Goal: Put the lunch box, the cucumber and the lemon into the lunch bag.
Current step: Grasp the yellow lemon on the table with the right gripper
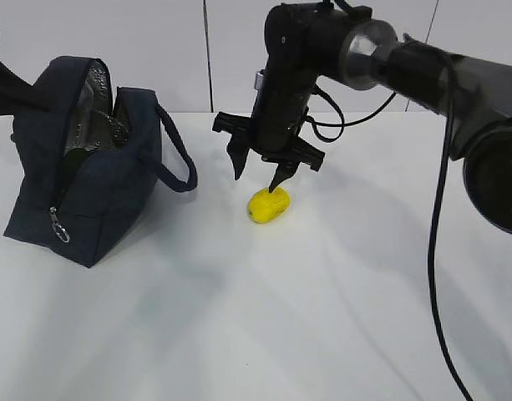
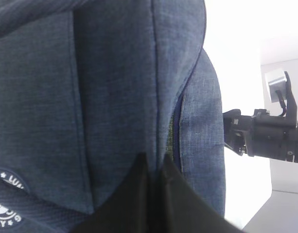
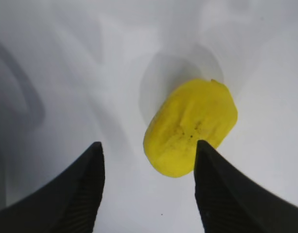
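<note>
I see only the lemon [image 1: 269,205] left on the bench [image 1: 322,317], right of the unzipped lunch bag [image 1: 88,180]. My right end effector [image 1: 260,177] hangs spread above it, gripping nothing. My left end effector [image 2: 153,194] looks pinched together against the bag. I can't see the lunch box or cucumber.

The lunch bag [image 1: 88,159] stood on the table [image 1: 264,317] at the left. The lemon [image 1: 269,205] lay on the table to its right, apart from it, directly beneath the right gripper [image 1: 260,176].
</note>
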